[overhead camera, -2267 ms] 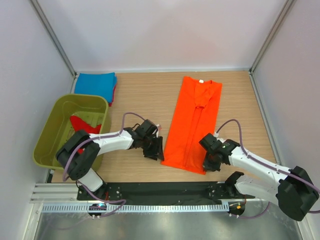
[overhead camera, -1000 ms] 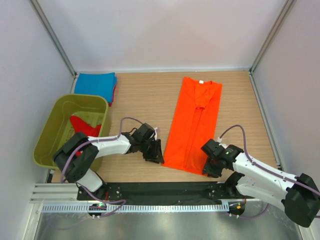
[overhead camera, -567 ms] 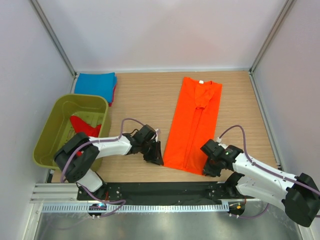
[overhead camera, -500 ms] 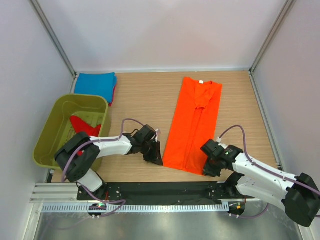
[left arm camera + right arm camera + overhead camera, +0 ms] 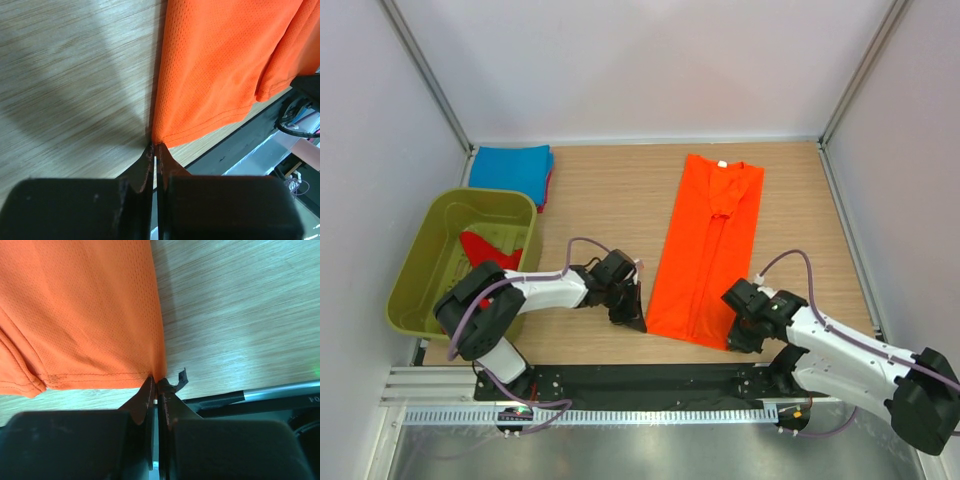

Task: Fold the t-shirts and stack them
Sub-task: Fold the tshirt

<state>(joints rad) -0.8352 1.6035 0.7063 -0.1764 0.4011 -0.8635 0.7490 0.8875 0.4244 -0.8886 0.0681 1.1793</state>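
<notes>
The orange shirt (image 5: 705,250) is bright, with a fine mesh weave and a white label (image 5: 721,163). The blue shirt (image 5: 512,170) is plain; the red shirt (image 5: 492,248) lies in the olive-green tub (image 5: 420,280). The worktop (image 5: 610,200) is pale wood grain. The fingers (image 5: 135,180) are black.

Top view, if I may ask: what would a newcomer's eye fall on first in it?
The orange shirt, folded into a long strip, lies right of the middle of the table, with the left gripper and the right gripper shut on its two near corners. At the left an olive tub holds a red shirt, and a folded blue shirt lies beyond it in the far corner.
</notes>
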